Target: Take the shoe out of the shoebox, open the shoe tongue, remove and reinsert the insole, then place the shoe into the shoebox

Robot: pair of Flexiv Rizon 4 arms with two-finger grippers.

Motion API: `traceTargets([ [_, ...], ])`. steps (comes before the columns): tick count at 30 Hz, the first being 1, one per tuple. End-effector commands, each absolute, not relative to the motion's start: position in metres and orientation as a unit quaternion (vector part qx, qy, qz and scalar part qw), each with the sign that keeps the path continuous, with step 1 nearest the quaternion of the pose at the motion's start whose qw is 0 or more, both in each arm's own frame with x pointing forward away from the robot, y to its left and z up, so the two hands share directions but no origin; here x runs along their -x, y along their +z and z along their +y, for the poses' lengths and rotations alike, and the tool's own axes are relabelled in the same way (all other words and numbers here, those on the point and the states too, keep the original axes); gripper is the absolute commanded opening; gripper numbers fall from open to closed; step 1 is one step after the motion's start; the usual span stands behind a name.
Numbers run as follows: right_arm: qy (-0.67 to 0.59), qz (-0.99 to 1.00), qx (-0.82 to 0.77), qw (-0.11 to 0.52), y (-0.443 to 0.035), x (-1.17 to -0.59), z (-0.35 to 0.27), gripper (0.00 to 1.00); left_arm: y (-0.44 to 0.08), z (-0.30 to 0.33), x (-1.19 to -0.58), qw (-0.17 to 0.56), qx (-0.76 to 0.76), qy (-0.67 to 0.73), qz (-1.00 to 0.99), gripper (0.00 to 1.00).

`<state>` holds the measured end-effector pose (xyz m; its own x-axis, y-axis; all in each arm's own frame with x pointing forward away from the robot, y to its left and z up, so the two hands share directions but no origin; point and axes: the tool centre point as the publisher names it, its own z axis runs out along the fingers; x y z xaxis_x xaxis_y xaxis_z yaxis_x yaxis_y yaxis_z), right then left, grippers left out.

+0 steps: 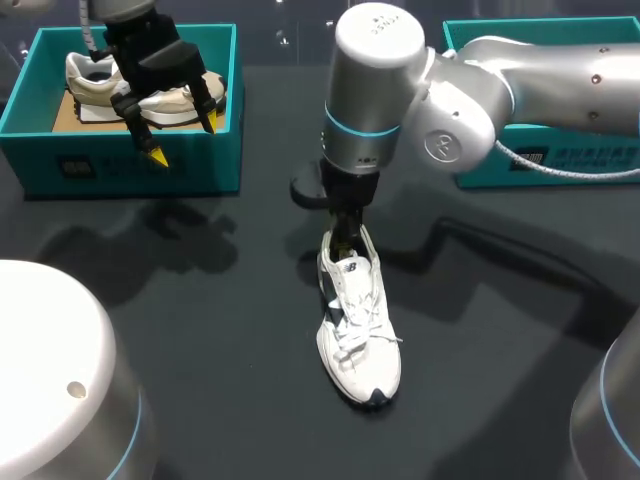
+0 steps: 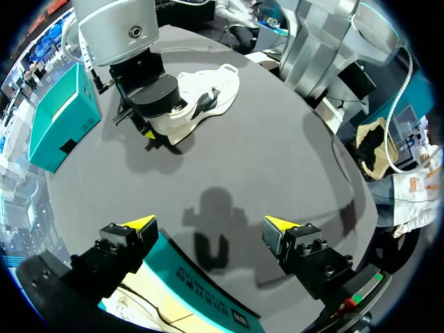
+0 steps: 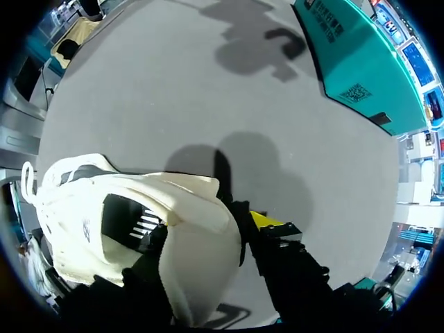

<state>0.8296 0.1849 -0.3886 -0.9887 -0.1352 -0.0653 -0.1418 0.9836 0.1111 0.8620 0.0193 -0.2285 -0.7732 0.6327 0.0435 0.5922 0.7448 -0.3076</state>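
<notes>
A white shoe (image 1: 358,325) lies on the dark table, toe toward the front edge. My right gripper (image 1: 345,235) comes straight down on its heel. In the right wrist view the heel wall (image 3: 201,229) sits between the fingers: one yellow-tipped finger (image 3: 267,222) presses its outside, the other is inside the shoe's opening. The tongue and a lace loop show there. My left gripper (image 1: 184,140) hangs open and empty over the left teal shoebox (image 1: 120,170), which holds a beige shoe (image 1: 150,95). In the left wrist view the open left gripper (image 2: 209,223) is above the box edge (image 2: 201,295), with the white shoe (image 2: 208,90) far ahead.
A second teal shoebox (image 1: 520,160) stands at the back right, behind my right arm. That arm's big elbow (image 1: 400,90) hangs in front of that box. Dark bare tabletop (image 1: 200,330) stretches left and right of the white shoe.
</notes>
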Motion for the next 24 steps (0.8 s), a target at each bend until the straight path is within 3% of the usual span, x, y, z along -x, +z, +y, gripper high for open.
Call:
traceTargets([
  [1, 0.059, 0.995, 0.070, 0.028, -0.390, -0.827, 0.183, 0.00, -0.228, 0.020, -0.862, 0.073, 0.329, 0.139, -0.931, 1.00],
  [12, 0.053, 0.995, 0.069, 0.047, -0.365, -0.826, 0.177, 0.00, -0.228, 0.020, -0.862, 0.073, 0.329, 0.139, -0.931, 1.00],
  [24, 0.039, 0.991, 0.091, 0.090, -0.286, -0.833, 0.148, 0.00, -0.228, 0.020, -0.862, 0.073, 0.329, 0.139, -0.931, 1.00],
])
